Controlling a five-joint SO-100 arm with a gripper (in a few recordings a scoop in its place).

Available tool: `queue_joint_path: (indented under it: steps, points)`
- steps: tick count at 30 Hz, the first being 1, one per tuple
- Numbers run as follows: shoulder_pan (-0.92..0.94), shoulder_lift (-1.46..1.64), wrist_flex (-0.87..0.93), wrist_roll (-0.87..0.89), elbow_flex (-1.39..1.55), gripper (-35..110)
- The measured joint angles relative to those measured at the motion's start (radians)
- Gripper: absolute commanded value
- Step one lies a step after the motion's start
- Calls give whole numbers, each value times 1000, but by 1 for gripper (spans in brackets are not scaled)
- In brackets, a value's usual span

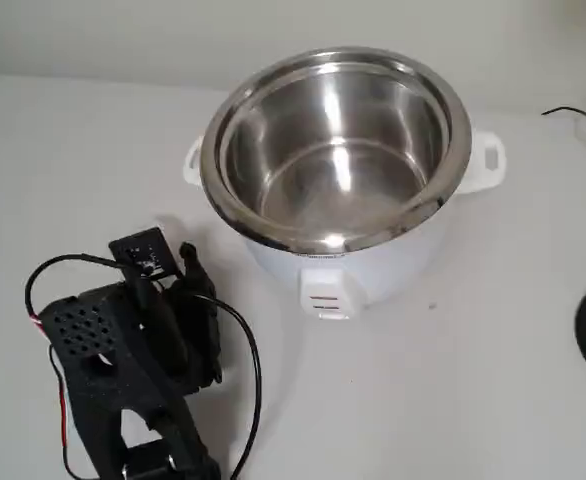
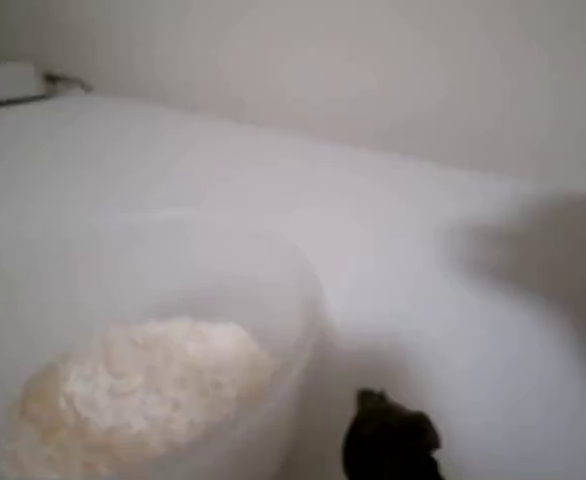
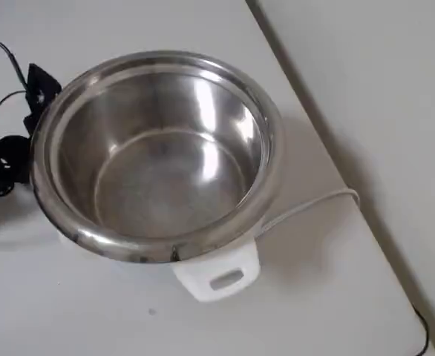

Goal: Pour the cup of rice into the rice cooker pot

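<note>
We judged the task barely begun: the pot (image 1: 335, 150) stood empty, its steel floor bare in the fixed and overhead views, so the whole pour was still to do. The pot sat in its white cooker, switch toward the camera in the overhead view. Left of and nearer than the pot in that view stood the black arm, its gripper (image 1: 195, 300) low over the table (image 1: 473, 400) and well apart from the pot. In the wrist view the cup (image 2: 188, 330) sat upright just beside a dark finger tip (image 2: 388, 440), holding a heap of rice (image 2: 138, 395). We could not tell how the jaws stood, nor whether they touched the cup. The table was plain white and matte, against a pale wall; a white cord (image 3: 314, 204) ran from the pot across the table in the fixed view.
</note>
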Motion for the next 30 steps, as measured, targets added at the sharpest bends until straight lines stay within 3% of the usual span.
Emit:
queue_joint_path:
  steps: [30]
  points:
    - [-25, -232, -5, -15, -396, 58]
